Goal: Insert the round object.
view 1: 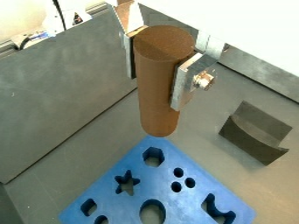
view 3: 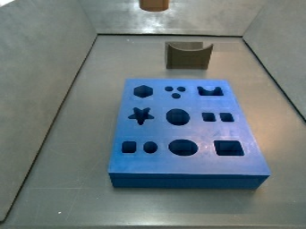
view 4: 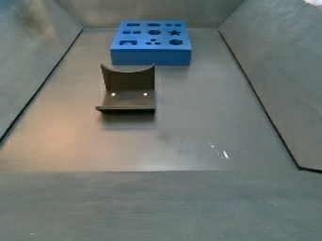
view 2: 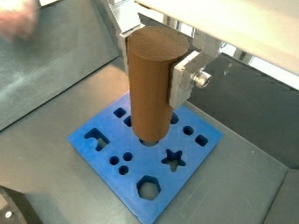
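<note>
My gripper (view 1: 156,70) is shut on the round object (view 1: 162,83), a tall brown wooden cylinder peg held upright between the silver fingers (view 1: 187,83). It shows the same way in both wrist views, gripper (view 2: 155,66) on peg (view 2: 156,87). The peg hangs well above the blue board (view 1: 100,194), which has several shaped holes, among them the middle round hole (view 1: 153,211). In a wrist view the peg's lower end covers the middle of the board (view 2: 117,162). In a side view only the peg's lower end (view 3: 153,4) shows at the frame edge, far above the board (view 3: 185,170). The gripper is out of that view.
A dark grey block with a curved notch (view 3: 187,55) stands on the floor near the board, also seen in a wrist view (view 1: 254,131) and a side view (view 4: 128,89). The board (view 4: 152,55) lies at the far end. Grey walls (view 3: 48,80) enclose the floor.
</note>
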Motion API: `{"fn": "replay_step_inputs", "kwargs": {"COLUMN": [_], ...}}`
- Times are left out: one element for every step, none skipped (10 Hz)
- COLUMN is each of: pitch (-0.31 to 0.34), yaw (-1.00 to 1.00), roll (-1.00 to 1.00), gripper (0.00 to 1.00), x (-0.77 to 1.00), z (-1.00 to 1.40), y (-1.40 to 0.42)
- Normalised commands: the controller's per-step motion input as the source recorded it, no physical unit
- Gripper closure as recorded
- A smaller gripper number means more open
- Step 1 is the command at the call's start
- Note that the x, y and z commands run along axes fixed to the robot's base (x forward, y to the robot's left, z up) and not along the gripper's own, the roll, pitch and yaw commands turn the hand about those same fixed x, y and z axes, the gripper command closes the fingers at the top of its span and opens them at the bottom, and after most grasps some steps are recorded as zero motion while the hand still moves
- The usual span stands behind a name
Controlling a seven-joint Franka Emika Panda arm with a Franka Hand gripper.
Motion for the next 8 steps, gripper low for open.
{"fn": "replay_step_inputs", "kwargs": {"pitch": [-0.140,-0.084,-0.060,-0.083,-0.116,-0.094,-0.050,-0.003], "yaw": [0.03,0.00,0.00,-0.03,-0.05,-0.13,-0.15,-0.16], "roll": [0.06,0.06,0.03,0.00,0.00,0.03,0.10,0.17], "gripper": [1.00,1.00,1.00,1.00,1.00,1.00,1.00,1.00], "x": [-0.09,0.00,0.39,0.72,0.77,0.78,0.73,0.69], "z": [-1.00,-1.00,-1.00,-1.00,-1.00,-1.00,-1.00,-0.93], "y": [-0.03,-0.27,-0.38,-0.51,-0.50,-0.47,-0.37,-0.31]}}
